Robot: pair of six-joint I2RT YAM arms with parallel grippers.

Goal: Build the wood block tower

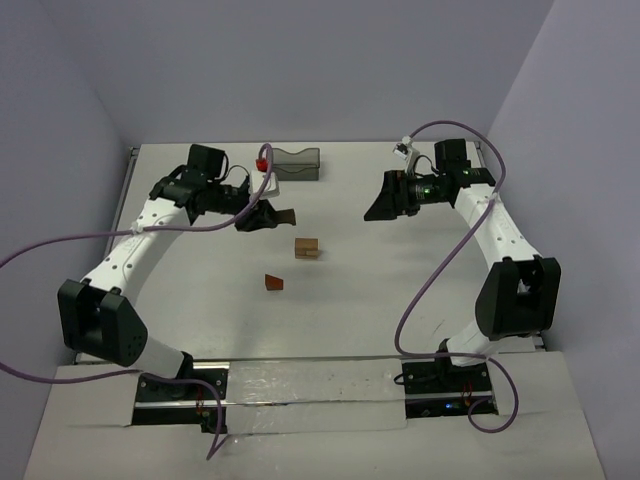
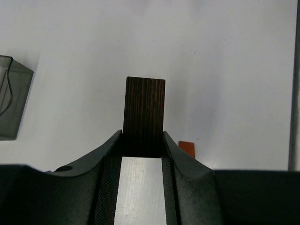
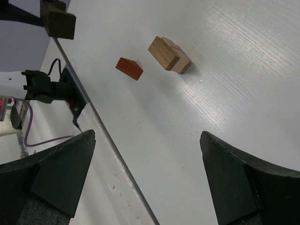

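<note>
Nearest the arm bases, on the white table (image 1: 350,320): a reddish-brown wedge (image 1: 274,283), lying alone. Just beyond it and slightly to the right, apart from it: a small cluster of tan blocks (image 1: 307,248), pressed together and resting on the table. From the right wrist view, at least two pieces, one a shade darker than the other.

Farther back and to the left: the left gripper (image 1: 262,216), clamped on a dark brown block (image 1: 285,216) and raised above the table, beyond and left of the tan cluster. From the left wrist view, pinching the block's near end between both fingers (image 2: 110,159), with the striped far end sticking out past the tips.

At about the same depth on the right: the right gripper (image 1: 380,208), spread wide with nothing between its fingers, hanging above the table well apart from every block and facing toward them.

Farthest back, near the rear wall: a dark translucent bin (image 1: 296,163), with a small red object (image 1: 264,163) just at its left end.
</note>
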